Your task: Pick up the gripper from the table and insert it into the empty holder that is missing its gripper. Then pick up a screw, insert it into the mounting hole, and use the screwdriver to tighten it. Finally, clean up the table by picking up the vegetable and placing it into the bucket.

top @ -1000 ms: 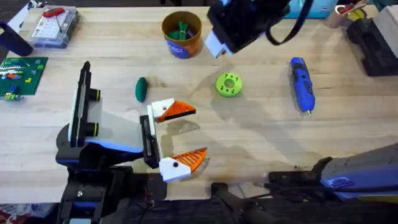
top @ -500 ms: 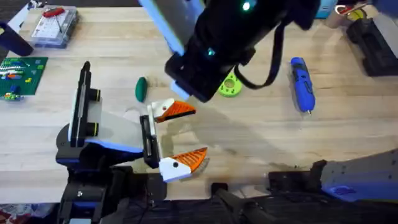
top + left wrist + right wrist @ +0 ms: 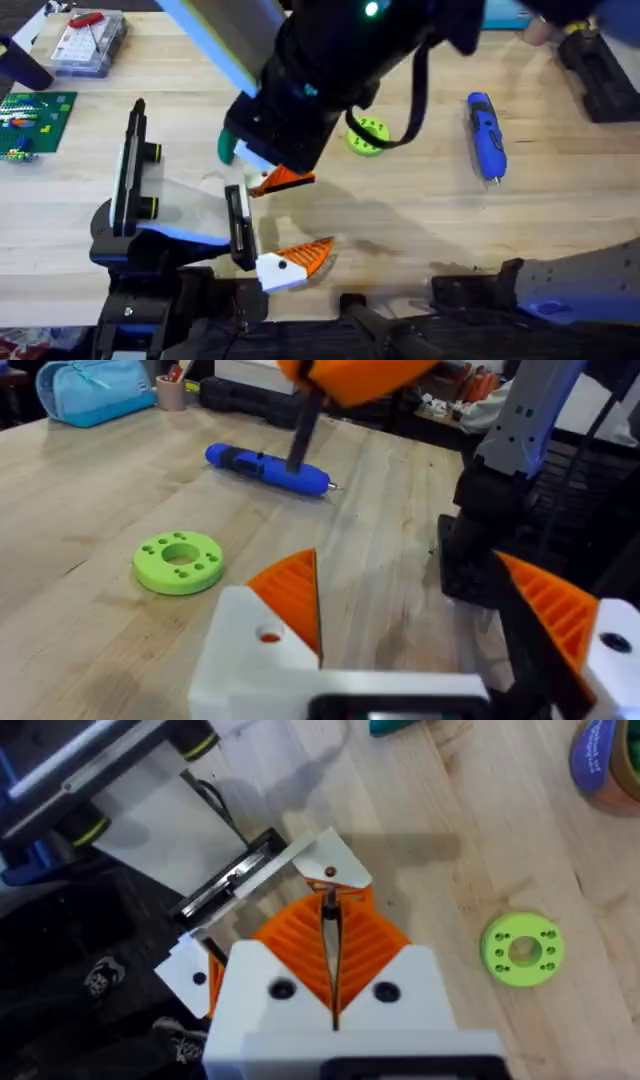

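My left gripper (image 3: pixel 305 215) lies open near the table's front left. Its two fingers are white blocks with orange ribbed tips (image 3: pixel 290 600). The farther finger block (image 3: pixel 330 870) shows a small hole. My right gripper (image 3: pixel 330 905) reaches across the middle and hovers right above that hole, shut on a thin dark screw (image 3: pixel 303 430). The dark green vegetable (image 3: pixel 225 148) lies just beyond, half covered by the right arm. The orange bucket (image 3: pixel 625 770) with its blue band stands farther back. The blue screwdriver (image 3: pixel 485 135) lies at the right.
A lime-green ring disc (image 3: pixel 368 135) lies between the vegetable and the screwdriver. A clear parts box (image 3: pixel 88 40) and a green circuit board (image 3: pixel 35 120) sit at the far left, and a black case (image 3: pixel 600 70) at the back right.
The right arm has swung from the back near the bucket forward and left, down over the left gripper's farther finger. It now covers the bucket in the overhead view. The left arm has not moved.
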`<state>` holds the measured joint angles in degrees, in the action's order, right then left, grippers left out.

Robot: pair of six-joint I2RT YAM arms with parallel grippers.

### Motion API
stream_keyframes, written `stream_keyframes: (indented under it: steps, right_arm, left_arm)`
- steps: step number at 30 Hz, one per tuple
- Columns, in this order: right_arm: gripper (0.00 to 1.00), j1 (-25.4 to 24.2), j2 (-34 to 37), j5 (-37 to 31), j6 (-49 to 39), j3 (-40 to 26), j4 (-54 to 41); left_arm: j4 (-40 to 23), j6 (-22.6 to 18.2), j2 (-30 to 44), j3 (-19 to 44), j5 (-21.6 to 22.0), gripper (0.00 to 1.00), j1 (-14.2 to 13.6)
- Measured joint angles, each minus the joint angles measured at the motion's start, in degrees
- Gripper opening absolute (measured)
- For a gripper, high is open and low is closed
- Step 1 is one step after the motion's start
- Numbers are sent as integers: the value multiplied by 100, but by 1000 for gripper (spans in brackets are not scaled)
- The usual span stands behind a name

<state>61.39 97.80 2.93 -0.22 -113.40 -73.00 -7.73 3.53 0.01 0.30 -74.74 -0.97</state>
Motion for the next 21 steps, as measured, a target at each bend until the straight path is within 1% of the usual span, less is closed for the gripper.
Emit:
stream_keyframes:
  steps: [4,11,21]
  right_arm:
    - [3,-80,65,148,-83,-119,-240]
    - [3,-189,591,343,-289,-740,-532]
    - [3,-195,694,386,-609,-821,-717]
  left_arm:
    - [0,0,0,0,0,990,0]
    - [0,0,0,0,0,990,0]
    - [0,0,0,0,0,990,0]
